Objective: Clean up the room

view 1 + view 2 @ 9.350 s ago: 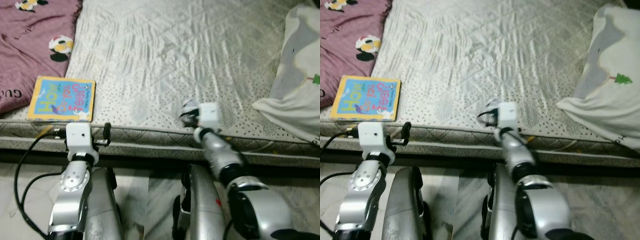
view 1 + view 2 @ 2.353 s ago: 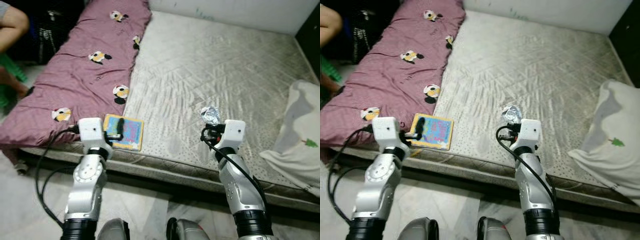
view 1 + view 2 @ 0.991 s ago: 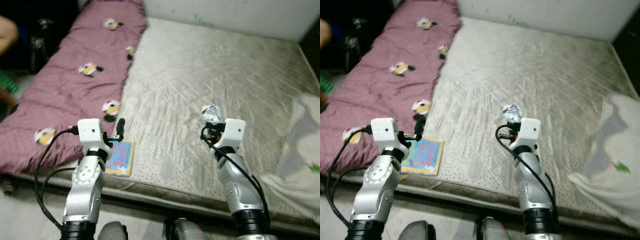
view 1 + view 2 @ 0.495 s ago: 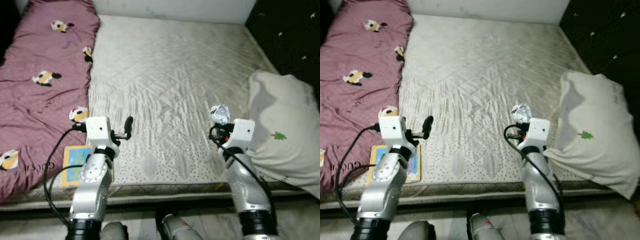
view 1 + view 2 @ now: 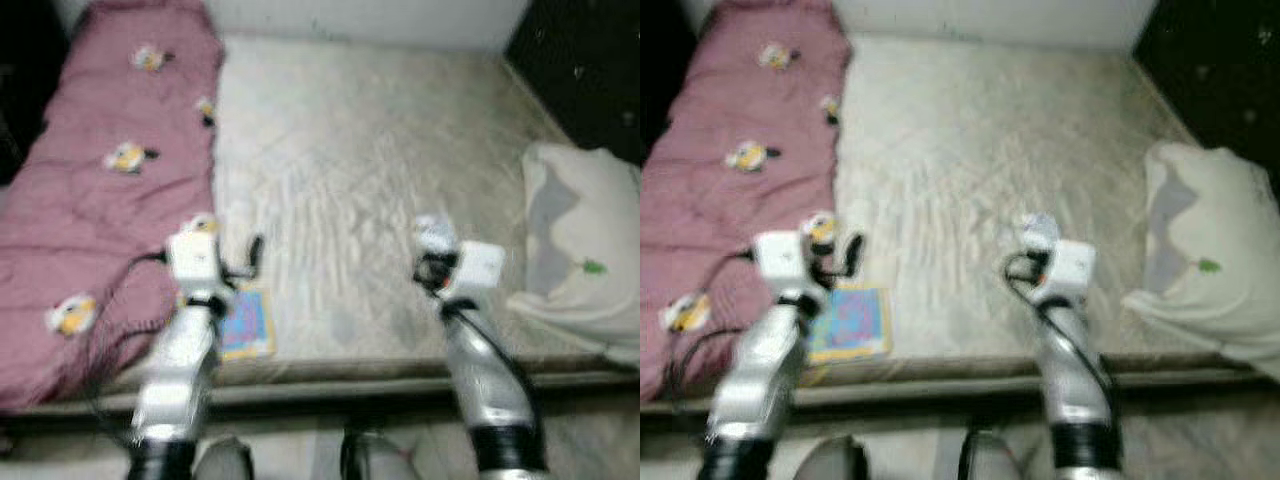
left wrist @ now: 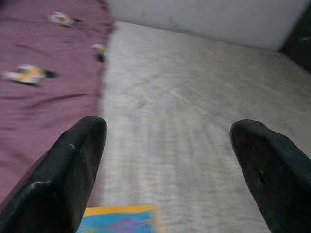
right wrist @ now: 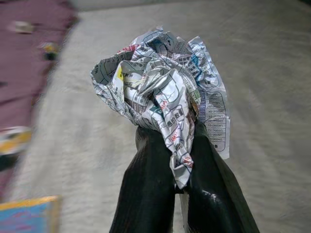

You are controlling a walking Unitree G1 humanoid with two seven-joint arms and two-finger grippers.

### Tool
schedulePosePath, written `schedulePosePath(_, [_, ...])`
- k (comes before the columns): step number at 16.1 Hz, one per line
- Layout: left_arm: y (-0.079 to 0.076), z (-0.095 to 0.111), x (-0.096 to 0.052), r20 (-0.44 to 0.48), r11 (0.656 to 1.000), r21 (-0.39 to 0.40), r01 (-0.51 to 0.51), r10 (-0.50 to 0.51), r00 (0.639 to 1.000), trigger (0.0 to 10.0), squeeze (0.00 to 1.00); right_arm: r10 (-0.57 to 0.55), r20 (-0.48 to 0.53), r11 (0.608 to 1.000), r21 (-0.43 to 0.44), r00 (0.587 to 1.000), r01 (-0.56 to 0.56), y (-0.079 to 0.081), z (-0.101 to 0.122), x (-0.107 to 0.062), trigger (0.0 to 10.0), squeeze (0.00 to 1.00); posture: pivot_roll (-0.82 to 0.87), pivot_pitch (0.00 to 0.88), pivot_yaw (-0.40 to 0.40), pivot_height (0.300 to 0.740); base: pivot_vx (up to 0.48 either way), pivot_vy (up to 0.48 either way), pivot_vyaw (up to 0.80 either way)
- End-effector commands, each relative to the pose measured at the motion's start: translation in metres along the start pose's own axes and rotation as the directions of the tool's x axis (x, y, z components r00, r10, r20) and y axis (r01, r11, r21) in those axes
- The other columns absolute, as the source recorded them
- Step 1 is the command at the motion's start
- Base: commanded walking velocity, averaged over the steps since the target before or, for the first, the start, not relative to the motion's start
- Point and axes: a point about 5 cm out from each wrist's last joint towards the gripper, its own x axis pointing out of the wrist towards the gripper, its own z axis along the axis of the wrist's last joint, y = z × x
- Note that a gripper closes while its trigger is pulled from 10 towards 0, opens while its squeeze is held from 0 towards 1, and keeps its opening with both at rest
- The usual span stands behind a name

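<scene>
We stand at the foot of a bed point(image 5: 350, 200), both head views blurred. Our right gripper point(image 7: 167, 160) has its jaws pressed together on a crumpled sheet point(image 7: 160, 92) of printed newspaper, which sticks up from between the 2 black fingers point(image 7: 146, 194), held above the pale quilted mattress near its front edge. Our left gripper point(image 6: 167, 160) hangs over the front left part of the mattress with its jaws spread wide and nothing between them. Just below it a colourful picture book point(image 5: 850, 322) lies flat on the mattress by the front edge, beside a maroon blanket point(image 5: 90, 200) with cartoon prints. A white pillow point(image 5: 1210, 260) rests at the mattress's right side.
</scene>
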Motion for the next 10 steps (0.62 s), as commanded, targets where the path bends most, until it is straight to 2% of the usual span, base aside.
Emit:
schedulePosePath(1, [-0.0051, -0.0032, -0.0006, -0.014, 1.0, -0.015, 0.011, -0.011, 1.0, 10.0, 0.0, -0.019, 0.0, 1.0, -0.007, 1.0, 0.019, -0.0079, 0.0017, -0.0005, 10.0, 0.0, 0.02, 0.136, -0.055, 0.74, 0.0, 0.352, 0.0])
schedulePosePath(10, [-0.003, -0.0035, -0.0005, -0.011, 1.0, -0.007, -0.01, 0.01, 1.0, 10.0, 0.0, -0.016, 0.008, 1.0, -0.012, 1.0, 0.016, -0.0081, 0.0027, -0.0002, 10.0, 0.0, 0.02, 0.131, -0.058, 0.74, 0.0, 0.353, 0.0])
